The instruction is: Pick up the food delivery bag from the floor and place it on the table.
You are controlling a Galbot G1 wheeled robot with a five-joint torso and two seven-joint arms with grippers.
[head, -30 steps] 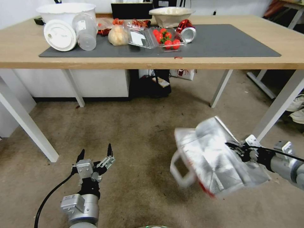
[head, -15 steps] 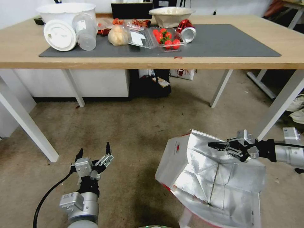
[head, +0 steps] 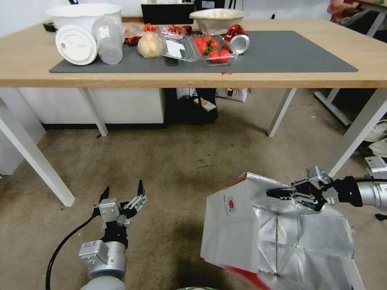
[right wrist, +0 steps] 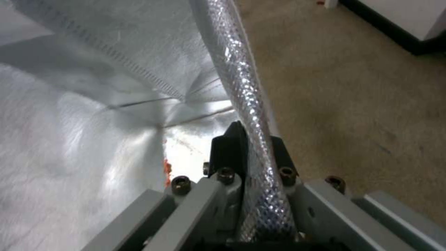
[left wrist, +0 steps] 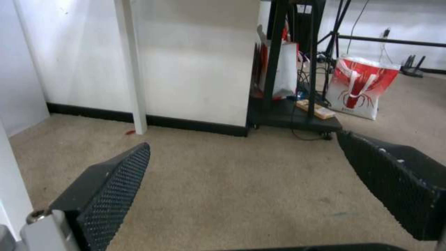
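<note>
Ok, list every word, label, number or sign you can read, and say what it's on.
No text reads clearly.
Food delivery bag, clamped at its rim by the right gripper: round red logo, lettering too small.
Plastic cup on the table: label blurred.
Red-and-white bag: lobster picture, no words.

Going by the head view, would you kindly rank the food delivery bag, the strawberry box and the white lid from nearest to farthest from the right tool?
1. The food delivery bag: low on the right, its foil rim pinched in the right tool.
2. The strawberry box: up on the table, mid-mat.
3. The white lid: at the mat's far left end.
</note>
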